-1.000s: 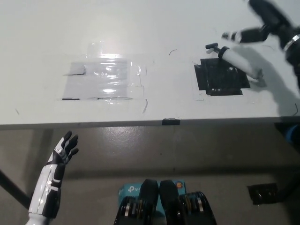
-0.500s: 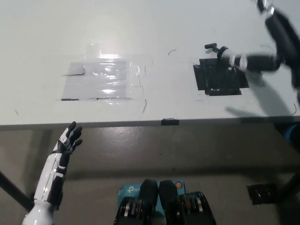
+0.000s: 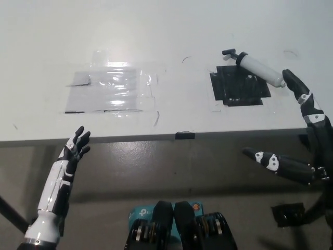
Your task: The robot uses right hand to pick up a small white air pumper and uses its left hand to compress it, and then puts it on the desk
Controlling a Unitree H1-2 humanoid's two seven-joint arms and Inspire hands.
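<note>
The small white air pump [image 3: 258, 68] lies flat on the table, across the far right corner of a black tape square [image 3: 239, 87], with its black T-handle [image 3: 229, 52] pointing left. My black right hand [image 3: 311, 112] is open at the table's right front edge. Its fingertips [image 3: 289, 78] reach up close to the pump's right end, and whether they touch it I cannot tell. One finger [image 3: 270, 160] sticks out left below the table edge. My white left hand [image 3: 75, 148] rests open below the front edge at the lower left.
A clear plastic sheet [image 3: 112, 89] is taped flat on the table's left half. A small black clip [image 3: 186, 135] sits on the table's front edge [image 3: 130, 138]. Below is grey floor with a dark object [image 3: 289, 213] at the right.
My right hand has swung from the far right, over the pump, down to the table's front right edge. The pump has stayed flat on the table. The left hand has barely moved.
</note>
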